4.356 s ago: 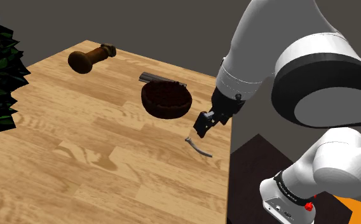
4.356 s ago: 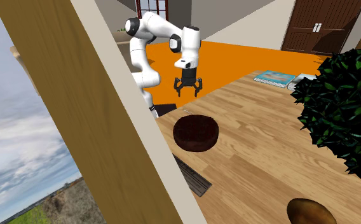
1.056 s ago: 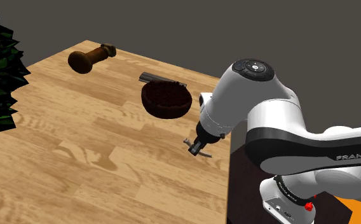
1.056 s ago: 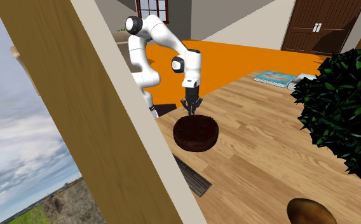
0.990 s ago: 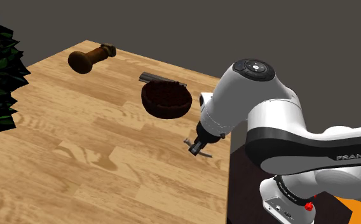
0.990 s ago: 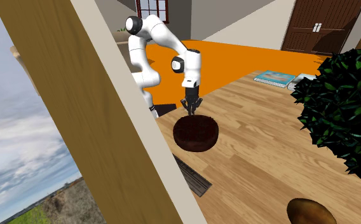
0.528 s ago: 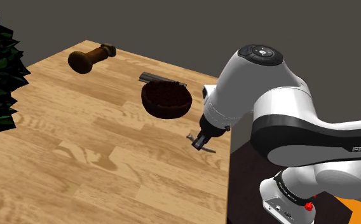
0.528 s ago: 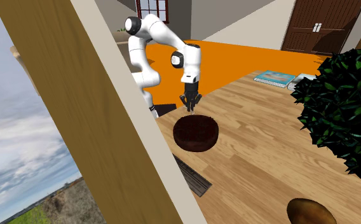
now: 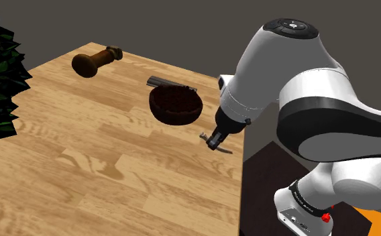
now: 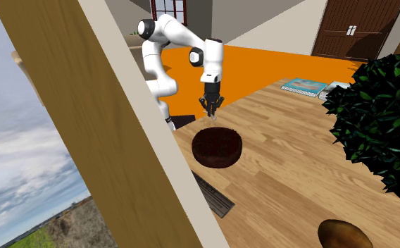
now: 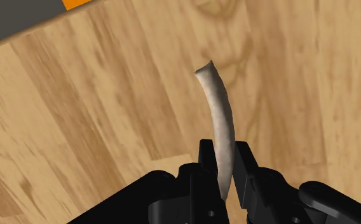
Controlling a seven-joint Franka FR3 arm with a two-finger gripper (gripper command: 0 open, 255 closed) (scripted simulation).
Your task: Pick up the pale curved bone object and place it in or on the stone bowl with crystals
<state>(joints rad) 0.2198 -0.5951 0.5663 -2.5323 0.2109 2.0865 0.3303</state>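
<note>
Quick status for you: the grab is done, the drop-off isn't. Starting big, the table (image 9: 82, 154) is glossy wood plank with pale and honey streaks, and the white arm (image 9: 296, 80) hangs over its edge on the stand side of the bowl. The bowl (image 9: 172, 117) is round, squat and dark reddish-brown, thick-walled, with a bumpy, lumpy inside that I'd guess is the crystals; nothing pale is in it yet. The gripper (image 11: 224, 149) sits just beside the bowl, a bit higher than its rim by the look of it, with the black fingers pinched tight on the middle of the bone (image 11: 218, 121). The bone is a thin, off-white, slightly rough sliver that curves gently and tapers to a blunt tip sticking out past the fingertips. It looks clear of the wood, so I'd call it lifted. What's left for you: carry it the short hop over the bowl's rim, lower it a bit, and let go so it lands inside.
</note>
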